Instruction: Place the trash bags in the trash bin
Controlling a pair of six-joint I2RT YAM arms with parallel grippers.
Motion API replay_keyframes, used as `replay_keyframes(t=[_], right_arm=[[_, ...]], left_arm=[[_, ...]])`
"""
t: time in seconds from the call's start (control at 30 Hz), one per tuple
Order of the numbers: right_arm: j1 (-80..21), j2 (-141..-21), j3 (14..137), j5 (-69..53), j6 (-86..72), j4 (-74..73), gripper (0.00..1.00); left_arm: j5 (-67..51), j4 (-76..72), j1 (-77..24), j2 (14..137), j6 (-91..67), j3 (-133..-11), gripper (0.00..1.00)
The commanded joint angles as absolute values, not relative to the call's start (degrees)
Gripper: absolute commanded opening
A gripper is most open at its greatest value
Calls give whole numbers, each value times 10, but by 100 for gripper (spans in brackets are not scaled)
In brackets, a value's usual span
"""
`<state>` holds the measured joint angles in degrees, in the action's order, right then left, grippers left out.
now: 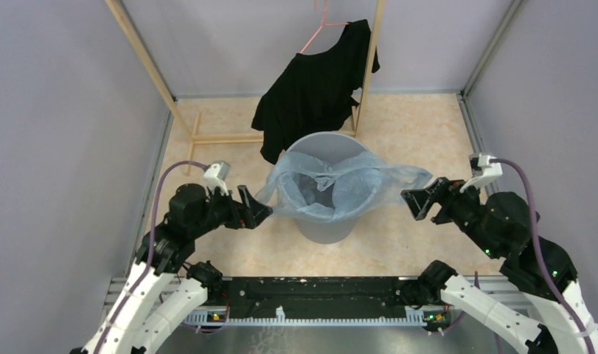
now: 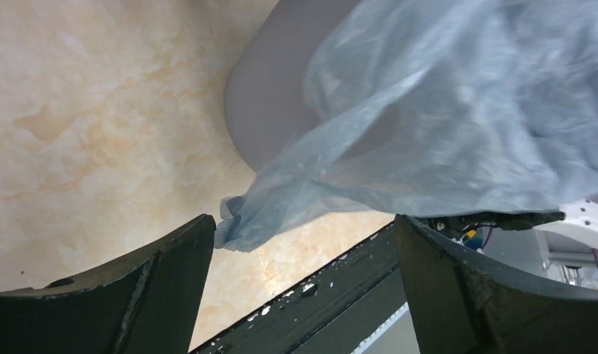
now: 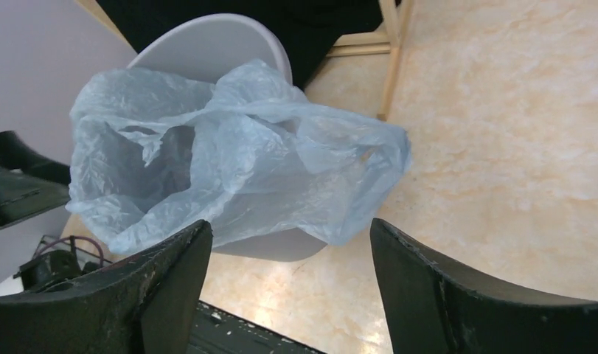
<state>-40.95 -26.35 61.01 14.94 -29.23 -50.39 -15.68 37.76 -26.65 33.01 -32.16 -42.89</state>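
Plastic bag [image 1: 340, 184] draped across the bin [image 1: 324, 230], job unfinished

Left end effector [image 1: 257, 209] is released, its jaws spread wide. The bag's left corner hangs just beside one finger. Whether film and finger touch I cannot tell, but nothing is clamped. At centre, the pale blue bag sits on the grey bin. Part of it sags into the opening and its mouth gapes a little, while the film lies bunched across the near rim and the far rim shows bare. A black shirt [image 1: 310, 88] hangs behind. To the right, a loose flap of bag juts past the rim over the surface [image 1: 421, 125]. The right end effector [image 1: 410, 204] faces that flap, likewise released and holding nothing. By my reading the task is roughly halfway: the bag is at the bin, but both overhanging sides need pushing inside
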Motion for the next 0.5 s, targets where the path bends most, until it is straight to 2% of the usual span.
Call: replay_keyframes(t=[0.0,0.07,0.17,0.2,0.43,0.47], right_arm=[[-405,-325,700,201,-234,-595,80],[-405,-366,737,198,-181,-584,84],[-405,-417,749,196,-87,-536,98],[-405,-440,760,200,-67,-530,99],[-405,-536,781,104,-16,-505,88],[-405,-539,776,102,-15,-497,77]], left_arm=[[-111,439,-266,292,-274,-500,98],[-103,448,-266,309,-259,-523,99],[-130,420,-265,360,-242,-543,98],[-135,418,-265,381,-242,-553,97],[-168,370,-265,426,-239,-562,84],[-165,370,-265,431,-237,-562,81]])
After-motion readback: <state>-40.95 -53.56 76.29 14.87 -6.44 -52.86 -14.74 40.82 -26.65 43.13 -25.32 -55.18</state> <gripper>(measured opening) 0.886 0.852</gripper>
